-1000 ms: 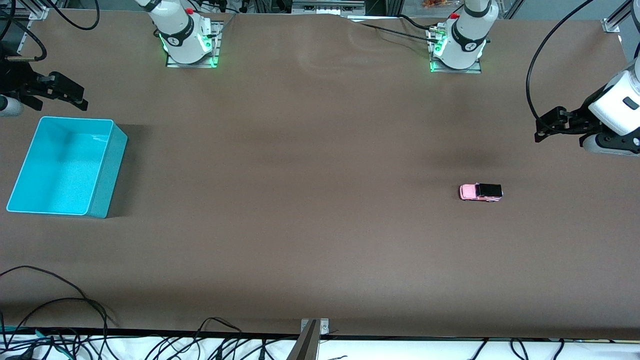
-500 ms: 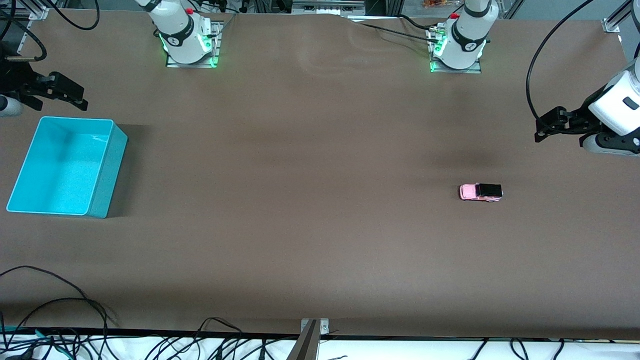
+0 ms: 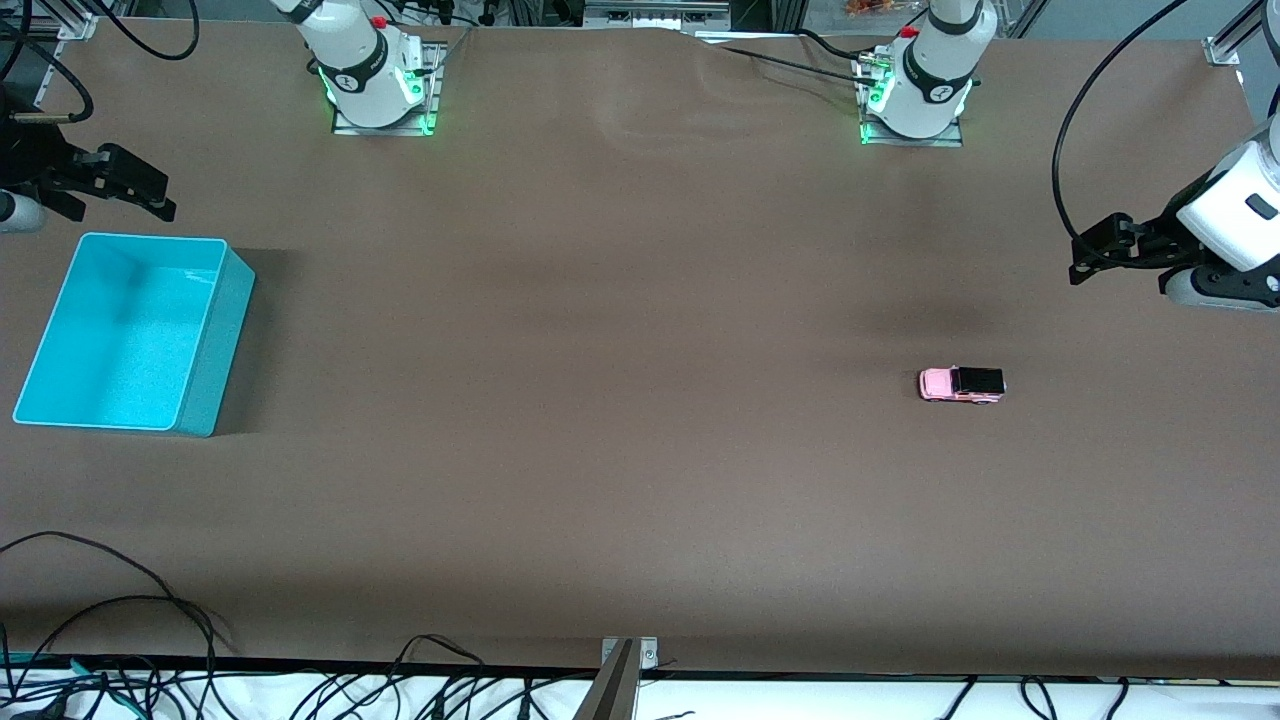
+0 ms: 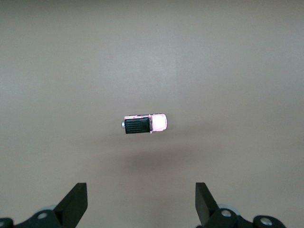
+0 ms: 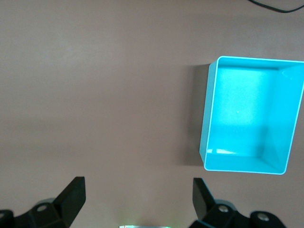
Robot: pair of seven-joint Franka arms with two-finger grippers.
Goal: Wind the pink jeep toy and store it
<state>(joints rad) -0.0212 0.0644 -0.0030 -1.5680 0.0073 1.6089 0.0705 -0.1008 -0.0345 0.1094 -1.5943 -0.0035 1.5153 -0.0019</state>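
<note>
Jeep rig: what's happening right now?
Nothing is held yet. The jeep sits alone on the table toward the left arm's end. The left hand hangs open above the table near it. The right hand waits open beside the empty teal bin at the right arm's end.

We're seeing no readable text, labels, brands or numbers anywhere; nothing legible is showing in any view.
</note>
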